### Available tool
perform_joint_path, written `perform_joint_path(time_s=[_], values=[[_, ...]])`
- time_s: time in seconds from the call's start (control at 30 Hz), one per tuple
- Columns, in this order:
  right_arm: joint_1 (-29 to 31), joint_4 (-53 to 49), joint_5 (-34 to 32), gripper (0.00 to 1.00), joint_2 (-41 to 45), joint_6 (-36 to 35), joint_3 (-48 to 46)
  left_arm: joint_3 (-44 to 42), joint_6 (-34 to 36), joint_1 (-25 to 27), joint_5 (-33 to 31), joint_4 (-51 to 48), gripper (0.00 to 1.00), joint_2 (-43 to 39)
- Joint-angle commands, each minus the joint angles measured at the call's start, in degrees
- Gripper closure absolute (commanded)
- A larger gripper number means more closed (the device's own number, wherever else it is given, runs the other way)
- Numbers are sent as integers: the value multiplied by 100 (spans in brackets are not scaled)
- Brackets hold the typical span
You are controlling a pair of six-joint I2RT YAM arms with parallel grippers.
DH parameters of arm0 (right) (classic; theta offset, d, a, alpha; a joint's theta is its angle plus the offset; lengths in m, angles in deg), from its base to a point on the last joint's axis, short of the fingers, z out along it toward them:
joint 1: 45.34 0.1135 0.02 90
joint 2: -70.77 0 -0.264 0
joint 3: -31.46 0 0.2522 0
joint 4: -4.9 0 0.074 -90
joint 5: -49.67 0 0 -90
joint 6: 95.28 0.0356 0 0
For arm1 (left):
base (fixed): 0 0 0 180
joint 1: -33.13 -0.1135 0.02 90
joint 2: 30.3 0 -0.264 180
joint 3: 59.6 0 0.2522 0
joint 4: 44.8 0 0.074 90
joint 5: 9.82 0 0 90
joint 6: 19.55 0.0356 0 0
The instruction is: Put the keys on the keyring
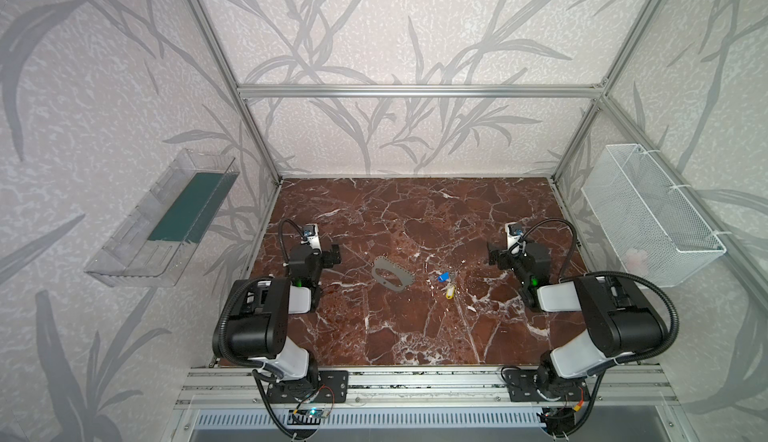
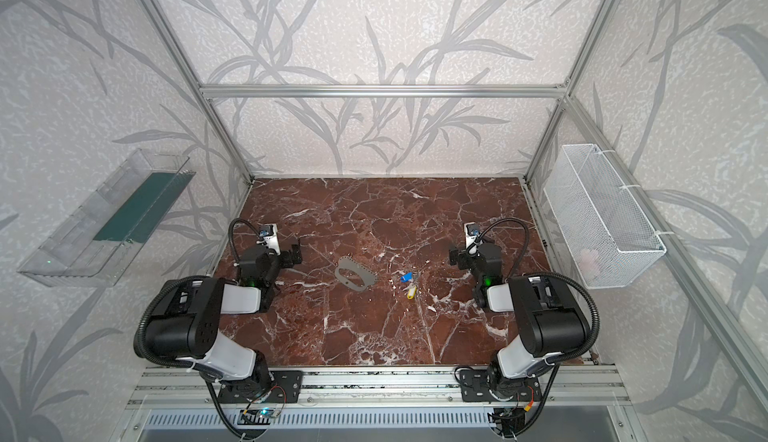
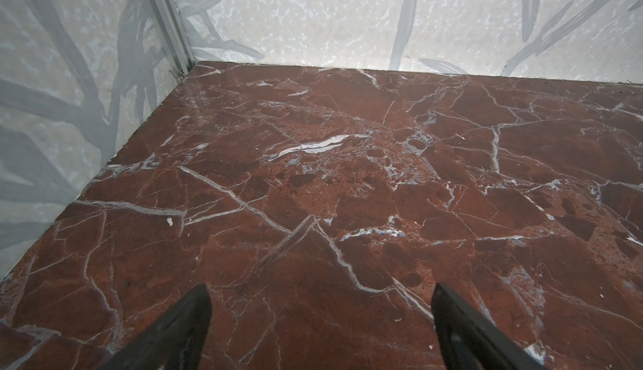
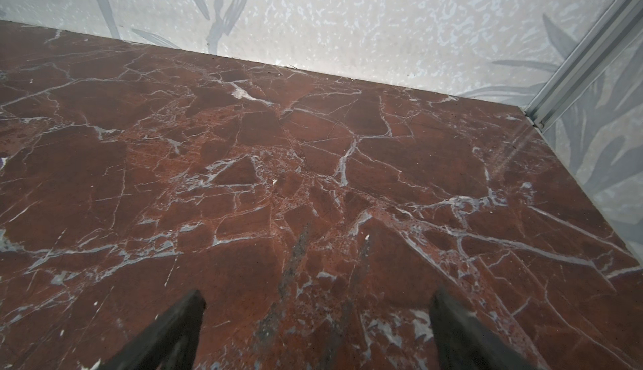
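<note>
The grey D-shaped keyring lies flat on the red marble table near its middle, seen in both top views. Just right of it lie the keys: a blue-tagged one and a yellow-tagged one close in front of it. My left gripper hovers left of the keyring, open and empty. My right gripper hovers right of the keys, open and empty. Neither wrist view shows the keys or keyring, only bare marble between the black fingertips.
A clear plastic bin hangs on the left wall and a white wire basket on the right wall. Aluminium frame posts stand at the table's back corners. Both arm bases sit on the front rail.
</note>
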Motion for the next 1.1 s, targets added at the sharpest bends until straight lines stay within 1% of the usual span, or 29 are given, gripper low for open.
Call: perform_joint_path(time_s=[0.0, 0.6, 0.63, 0.7, 0.73, 0.77, 1.07], values=[[-3, 36, -86, 1, -24, 68, 93, 114, 49, -9, 45, 48, 1, 42], [-3, 37, -86, 1, -21, 72, 93, 113, 49, -4, 41, 56, 1, 37], [-3, 33, -109, 1, -24, 81, 93, 113, 49, -8, 41, 54, 1, 33], [-11, 81, -451, 1, -12, 205, 63, 127, 36, -7, 1, 46, 1, 37], [-11, 147, -560, 1, -24, 250, 34, 159, -29, -9, -220, -19, 1, 36], [-11, 147, -593, 1, -16, 261, 32, 161, -89, -7, -371, -53, 1, 21], [-11, 152, -586, 1, -16, 261, 23, 157, -100, -10, -385, -24, 1, 35]])
